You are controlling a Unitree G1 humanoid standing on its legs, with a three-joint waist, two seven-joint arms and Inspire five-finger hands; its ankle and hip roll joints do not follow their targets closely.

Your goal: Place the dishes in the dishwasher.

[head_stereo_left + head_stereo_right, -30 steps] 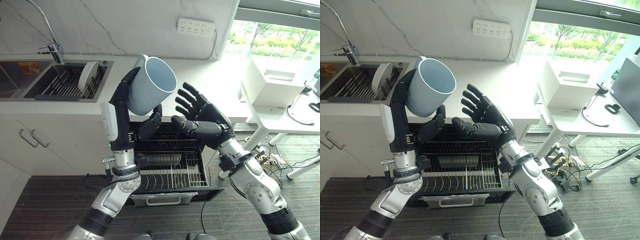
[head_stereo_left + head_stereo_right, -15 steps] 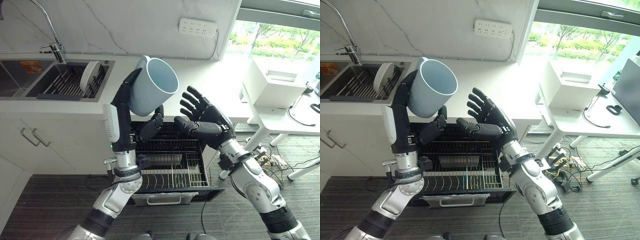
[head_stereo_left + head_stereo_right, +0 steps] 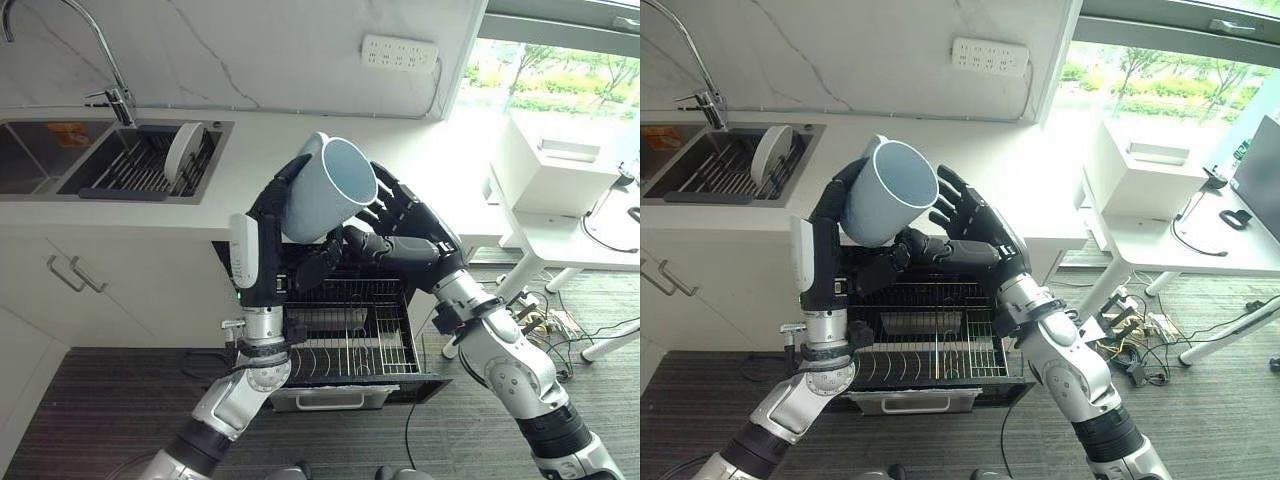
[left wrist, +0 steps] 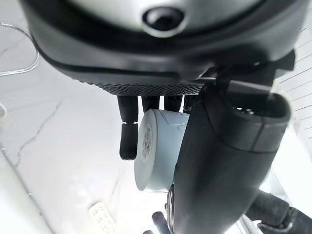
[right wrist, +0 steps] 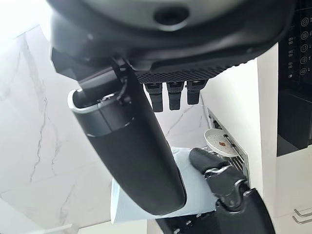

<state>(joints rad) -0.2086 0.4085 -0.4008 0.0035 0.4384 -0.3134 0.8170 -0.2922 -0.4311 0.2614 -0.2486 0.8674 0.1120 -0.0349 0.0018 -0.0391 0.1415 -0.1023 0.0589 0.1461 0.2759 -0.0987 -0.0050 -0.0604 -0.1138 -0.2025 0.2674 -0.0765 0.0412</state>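
Your left hand (image 3: 285, 205) grasps pale blue mug (image 3: 330, 190), fingers curled over its back, thumb beneath, mouth tilted toward you. Your right hand (image 3: 405, 232) just beside mug, fingers (image 3: 958, 205) spread, released, tips at rim. Below fingers: pulled-out dishwasher rack (image 3: 350, 335). White plate (image 3: 180, 150) upright in sink rack (image 3: 130, 170).

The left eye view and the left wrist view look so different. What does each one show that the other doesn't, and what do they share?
Left eye view alone: the open dishwasher rack below the counter, the sink with a white plate standing in its rack, the faucet, and the right hand, open beside the mug.

Left wrist view alone: a label on the mug's bottom.

Both: the pale blue mug held in the left hand, and the wall socket strip.
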